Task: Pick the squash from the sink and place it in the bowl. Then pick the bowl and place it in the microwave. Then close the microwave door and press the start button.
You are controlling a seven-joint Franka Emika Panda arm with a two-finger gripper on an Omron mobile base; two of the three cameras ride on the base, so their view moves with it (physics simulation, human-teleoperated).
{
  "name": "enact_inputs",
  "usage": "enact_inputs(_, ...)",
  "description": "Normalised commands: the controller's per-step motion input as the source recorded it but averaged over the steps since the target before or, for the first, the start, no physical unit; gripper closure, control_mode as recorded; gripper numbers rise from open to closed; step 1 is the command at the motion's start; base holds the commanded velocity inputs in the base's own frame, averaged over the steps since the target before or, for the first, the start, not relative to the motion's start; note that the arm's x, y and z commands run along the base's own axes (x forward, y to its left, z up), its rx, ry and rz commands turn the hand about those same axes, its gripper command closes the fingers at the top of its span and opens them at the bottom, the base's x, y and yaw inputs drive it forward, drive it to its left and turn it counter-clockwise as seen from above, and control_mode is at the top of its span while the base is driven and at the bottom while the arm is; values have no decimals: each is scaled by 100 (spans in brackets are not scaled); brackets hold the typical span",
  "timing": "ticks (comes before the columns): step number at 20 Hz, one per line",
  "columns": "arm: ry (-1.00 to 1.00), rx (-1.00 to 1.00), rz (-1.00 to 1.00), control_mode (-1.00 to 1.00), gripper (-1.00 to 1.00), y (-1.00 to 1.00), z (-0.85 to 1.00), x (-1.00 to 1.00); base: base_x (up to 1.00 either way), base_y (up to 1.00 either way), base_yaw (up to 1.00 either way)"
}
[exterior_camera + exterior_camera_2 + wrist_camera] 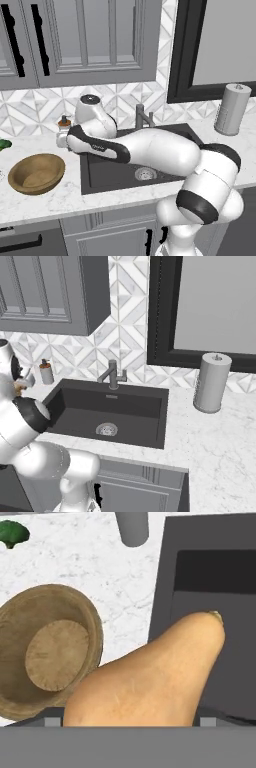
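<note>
**Squash riding in the end effector, nearing the bowl**

On the far left of the marble surface point(65, 197), the wooden bowl point(36, 173) is sitting empty, with a small green vegetable point(12, 534) lying beyond it. Just right of the bowl, the end effector point(130, 724) is hanging over the sink's point(100, 175) left edge, its jaws spread wide around the squash point(150, 679), which is bulking large in the hand view, paler stem end pointing away over the dark basin. Farther right stand the faucet point(113, 375) and a paper towel roll point(212, 383).

The squash is looking hard-skinned, smooth and fairly dense, so it is probably stiff but slippery. Its thick belly is likely giving the surest hold; the tapering neck could slide out.
</note>
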Motion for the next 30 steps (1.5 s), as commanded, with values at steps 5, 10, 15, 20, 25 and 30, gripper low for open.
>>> enact_inputs(5,22,0,0,-100,100,87,-24,22,0,0,0)
enact_inputs(10,18,-3,1,-100,100,71,-10,28,0,0,0)
enact_inputs(15,4,-9,0,-100,100,65,-31,17,0,0,0)
enact_inputs(20,10,-5,0,-100,100,49,-8,3,0,0,0)
enact_inputs(25,6,-5,0,-100,100,28,-22,0,0,0,0)
enact_inputs(30,1,0,0,-100,100,5,-51,5,0,0,0)
